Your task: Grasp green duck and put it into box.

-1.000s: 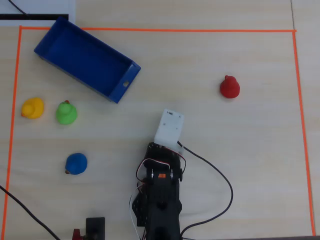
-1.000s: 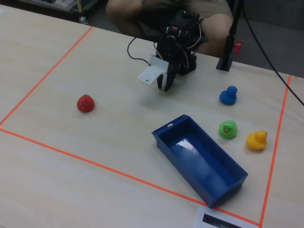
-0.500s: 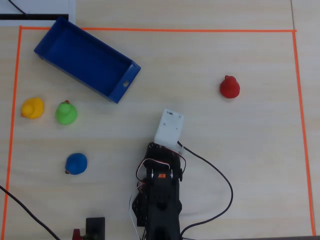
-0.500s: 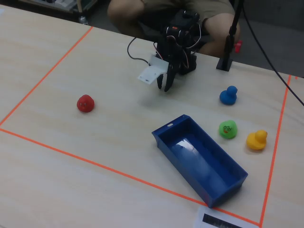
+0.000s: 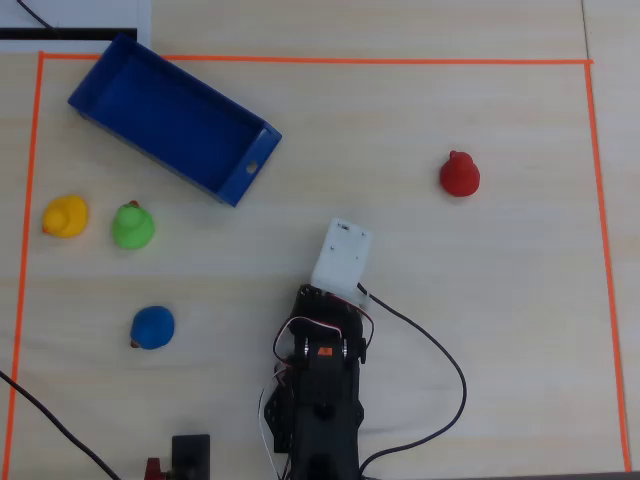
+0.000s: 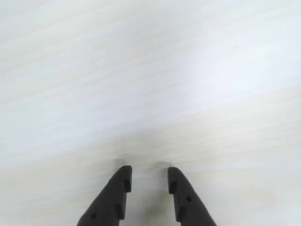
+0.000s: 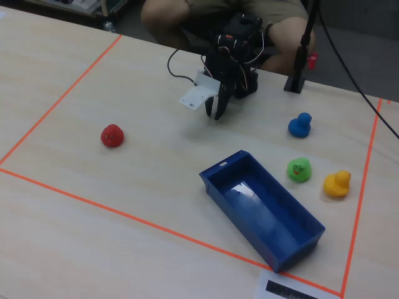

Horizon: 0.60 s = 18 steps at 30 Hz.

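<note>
The green duck point(image 5: 132, 226) sits on the table at the left of the overhead view, between the yellow and blue ducks. It also shows in the fixed view point(image 7: 299, 169), just right of the box. The dark blue box point(image 5: 170, 115) lies empty at the top left, and it lies in the foreground of the fixed view point(image 7: 265, 215). My gripper point(image 6: 149, 172) is open with a small gap and holds nothing, with only bare table below it. In the fixed view the gripper point(image 7: 218, 112) points down near the table's middle, far from the green duck.
A yellow duck point(image 5: 66, 216), a blue duck point(image 5: 152, 327) and a red duck point(image 5: 460, 175) stand on the table. Orange tape point(image 5: 300, 60) frames the work area. The arm's base and cables point(image 5: 322, 400) sit at the bottom centre. A white wrist housing point(image 5: 342, 258) covers the gripper from above.
</note>
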### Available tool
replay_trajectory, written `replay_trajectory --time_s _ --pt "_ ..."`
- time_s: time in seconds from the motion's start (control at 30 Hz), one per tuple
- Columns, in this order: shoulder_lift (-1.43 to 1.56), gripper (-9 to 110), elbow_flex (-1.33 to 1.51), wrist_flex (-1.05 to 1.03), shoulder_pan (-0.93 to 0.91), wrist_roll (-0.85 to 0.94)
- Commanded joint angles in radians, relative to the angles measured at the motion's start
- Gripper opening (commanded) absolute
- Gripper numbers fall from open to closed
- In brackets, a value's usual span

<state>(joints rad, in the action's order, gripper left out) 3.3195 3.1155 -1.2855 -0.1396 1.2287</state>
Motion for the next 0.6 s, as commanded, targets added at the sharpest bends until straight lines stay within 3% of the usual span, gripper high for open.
replay_trajectory --time_s 0.0,0.43,0.57 --pt "-0.009 8 -0.005 -0.02 -0.02 -0.003" --pt "-0.011 3 -0.006 0.021 -0.006 -0.005" --pt "-0.081 17 -0.109 0.092 -0.017 0.005"
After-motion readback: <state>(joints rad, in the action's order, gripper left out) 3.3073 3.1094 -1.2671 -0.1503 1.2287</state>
